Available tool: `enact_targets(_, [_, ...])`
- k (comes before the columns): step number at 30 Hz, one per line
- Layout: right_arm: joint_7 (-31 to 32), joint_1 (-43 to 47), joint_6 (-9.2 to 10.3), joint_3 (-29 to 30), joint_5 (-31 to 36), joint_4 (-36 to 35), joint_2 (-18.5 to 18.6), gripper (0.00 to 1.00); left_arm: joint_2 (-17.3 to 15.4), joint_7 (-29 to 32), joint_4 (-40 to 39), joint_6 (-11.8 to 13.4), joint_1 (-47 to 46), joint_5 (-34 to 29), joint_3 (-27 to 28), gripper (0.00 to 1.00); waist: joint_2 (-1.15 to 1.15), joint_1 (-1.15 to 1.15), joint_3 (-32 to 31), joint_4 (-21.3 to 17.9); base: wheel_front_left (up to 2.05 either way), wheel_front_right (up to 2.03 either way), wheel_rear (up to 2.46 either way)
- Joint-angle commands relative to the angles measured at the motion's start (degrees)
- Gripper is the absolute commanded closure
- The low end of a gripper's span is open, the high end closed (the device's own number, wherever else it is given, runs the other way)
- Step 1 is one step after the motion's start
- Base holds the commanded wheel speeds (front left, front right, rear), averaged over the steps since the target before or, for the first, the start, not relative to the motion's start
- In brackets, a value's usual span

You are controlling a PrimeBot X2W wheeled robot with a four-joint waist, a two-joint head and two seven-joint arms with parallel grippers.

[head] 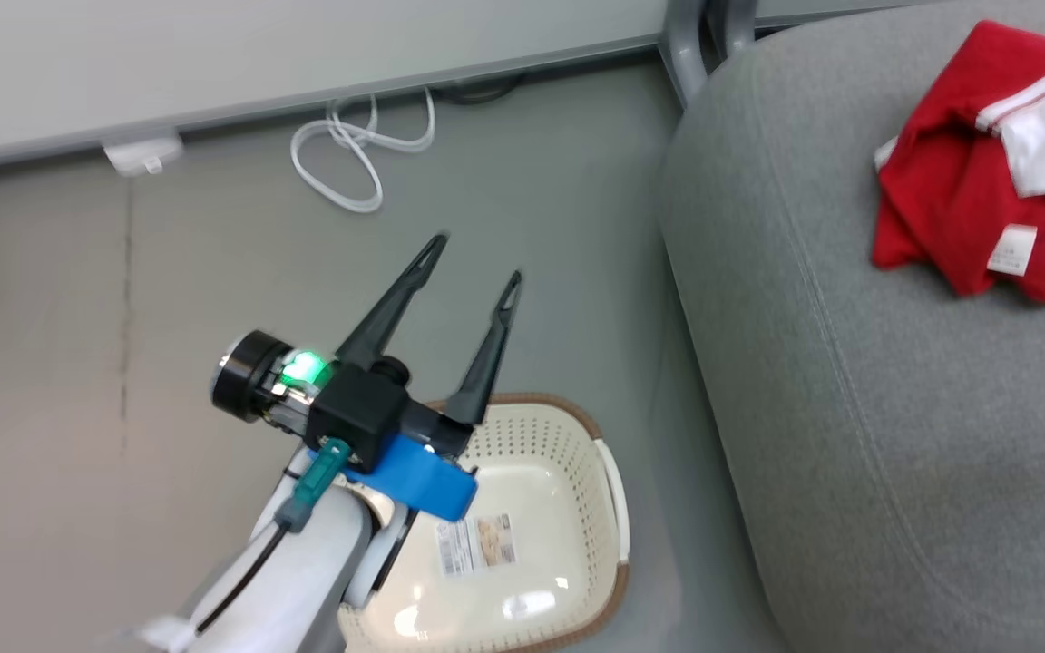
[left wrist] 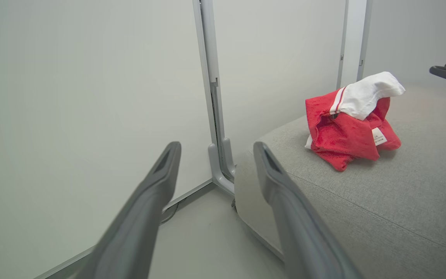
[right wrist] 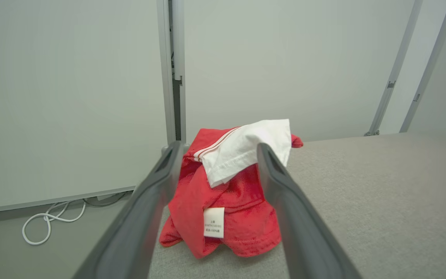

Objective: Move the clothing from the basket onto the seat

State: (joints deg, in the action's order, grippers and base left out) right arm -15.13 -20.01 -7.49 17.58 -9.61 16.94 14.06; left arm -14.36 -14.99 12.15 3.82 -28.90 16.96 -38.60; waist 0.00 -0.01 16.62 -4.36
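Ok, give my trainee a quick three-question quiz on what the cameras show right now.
1. True or false: the left gripper holds the clothing.
2. Where does the clothing lie? A on the floor; B on the seat; C in the basket.
3. Fill in: the right gripper has its jaws ___, with the clothing lying beyond them.
Key: 1 false; 2 B; 3 open.

Red clothing, white sleeve and small tag on top, lies crumpled on the light-grey seat. Cream perforated basket stands upright on the floor beside the seat.
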Motion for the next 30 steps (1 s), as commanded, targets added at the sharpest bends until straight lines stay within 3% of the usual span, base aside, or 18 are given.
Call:
enact_targets(1, [0.0,1.8,-0.02,-1.1,-0.1,-1.3,-0.6,0.00,-0.6,-0.3,0.0,0.4,1.9,0.3,1.5,0.00,0.00,0.01,-1.6,0.2,0.00,0.00,0.00])
enact_targets(8, [0.0,7.0,-0.01,-6.1,0.0,-6.6,-3.5,0.00,-0.9,-0.3,0.1,1.5,9.6,0.3,9.3,0.00,0.00,0.01,-7.2,4.6,0.00,0.00,0.00])
enact_targets(19, [0.0,11.9,-0.01,-13.2,-0.6,-9.7,-6.2,0.00,0.5,-0.3,-1.1,-0.1,18.1,-2.4,18.5,0.00,0.00,0.01,-14.3,11.1,0.00,0.00,0.00])
enact_targets(30, [0.0,19.0,-0.01,-14.4,1.1,-13.2,-9.3,0.00,1.6,-0.3,-3.7,-1.8,24.9,-5.1,26.3,0.00,0.00,0.01,-17.6,12.9,0.00,0.00,0.00])
